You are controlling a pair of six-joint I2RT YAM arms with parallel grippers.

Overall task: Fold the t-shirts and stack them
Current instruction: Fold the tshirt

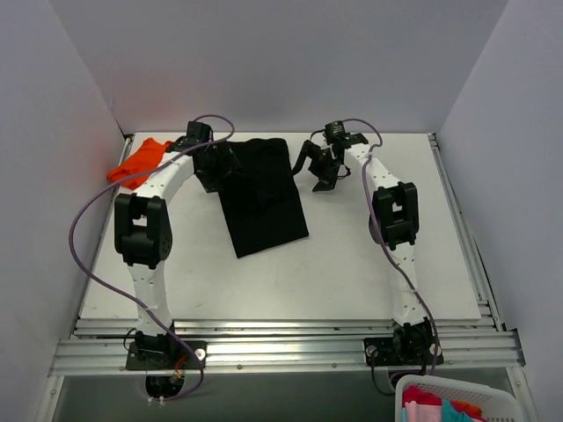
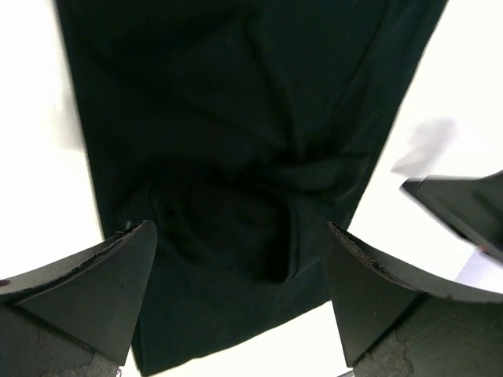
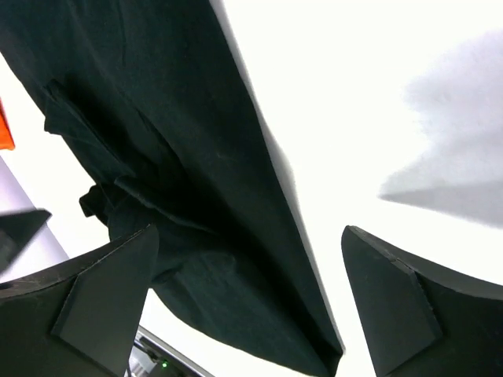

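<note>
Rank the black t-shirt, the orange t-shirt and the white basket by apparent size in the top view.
1. black t-shirt, clearly largest.
2-3. white basket and orange t-shirt look alike; the frame crops the basket and the left arm hides part of the shirt, so unranked.

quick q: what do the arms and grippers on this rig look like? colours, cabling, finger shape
Both the left arm and right arm have white links and black joint housings. A purple cable loops outside each, base to wrist. The left gripper and right gripper are black, with dark wedge-shaped fingers, rough along the inner edge. No readable markings.
</note>
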